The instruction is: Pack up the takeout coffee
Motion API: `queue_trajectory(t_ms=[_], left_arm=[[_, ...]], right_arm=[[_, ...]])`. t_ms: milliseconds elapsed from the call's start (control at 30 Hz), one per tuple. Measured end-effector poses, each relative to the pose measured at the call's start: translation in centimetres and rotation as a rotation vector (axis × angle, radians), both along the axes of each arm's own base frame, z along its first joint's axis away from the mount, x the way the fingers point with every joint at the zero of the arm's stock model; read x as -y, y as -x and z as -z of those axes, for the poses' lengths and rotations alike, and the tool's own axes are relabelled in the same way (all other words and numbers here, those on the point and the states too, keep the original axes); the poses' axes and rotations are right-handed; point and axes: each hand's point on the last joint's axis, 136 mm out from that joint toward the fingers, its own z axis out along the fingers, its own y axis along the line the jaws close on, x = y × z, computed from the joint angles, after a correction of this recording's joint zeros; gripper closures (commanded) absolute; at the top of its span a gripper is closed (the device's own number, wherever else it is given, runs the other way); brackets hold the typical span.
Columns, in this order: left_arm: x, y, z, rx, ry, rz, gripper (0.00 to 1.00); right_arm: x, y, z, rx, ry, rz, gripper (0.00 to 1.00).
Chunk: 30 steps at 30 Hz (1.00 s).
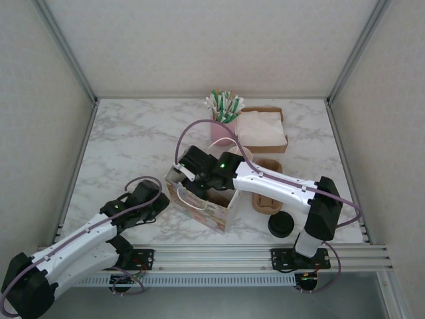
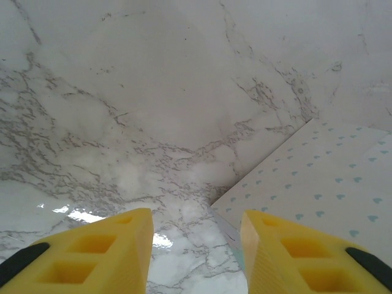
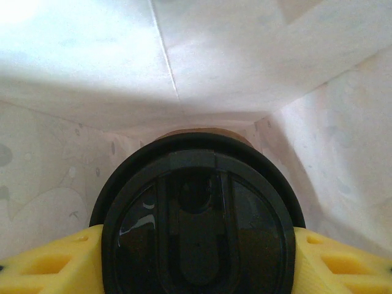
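The takeout coffee, a tan cup under a round black lid, sits between my right gripper's yellow fingers inside the paper bag. The right gripper is shut on it. From above, the right gripper reaches down into the mouth of the patterned bag, and the cup is hidden there. My left gripper rests low by the bag's left side. It stands slightly open over the marble with nothing between its fingers, and the bag's dotted edge lies against its right finger.
A brown cardboard carrier lies right of the bag, with a loose black lid in front of it. Behind them stand a pink cup of stirrers and a cardboard box of napkins. The marble table is bare on the left.
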Motion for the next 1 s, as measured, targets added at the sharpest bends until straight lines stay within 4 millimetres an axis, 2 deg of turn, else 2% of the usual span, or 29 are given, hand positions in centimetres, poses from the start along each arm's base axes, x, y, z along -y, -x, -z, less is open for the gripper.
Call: queue_trajectory(t_ms=[300, 567, 1000], left_arm=[[-0.5, 0.2, 0.1, -0.004, -0.022, -0.004, 0.53], [-1.0, 0.4, 0.1, 0.001, -0.042, -0.008, 0.52], [-1.1, 0.4, -0.1, 0.002, -0.049, -0.007, 0.52]], right_arm=[[0.5, -0.2, -1.5, 0.033, -0.025, 0.018, 0.48], [1.5, 0.6, 1.0, -0.017, 0.024, 0.028, 0.48], [1.0, 0.4, 1.4, -0.018, -0.003, 0.036, 0.49]])
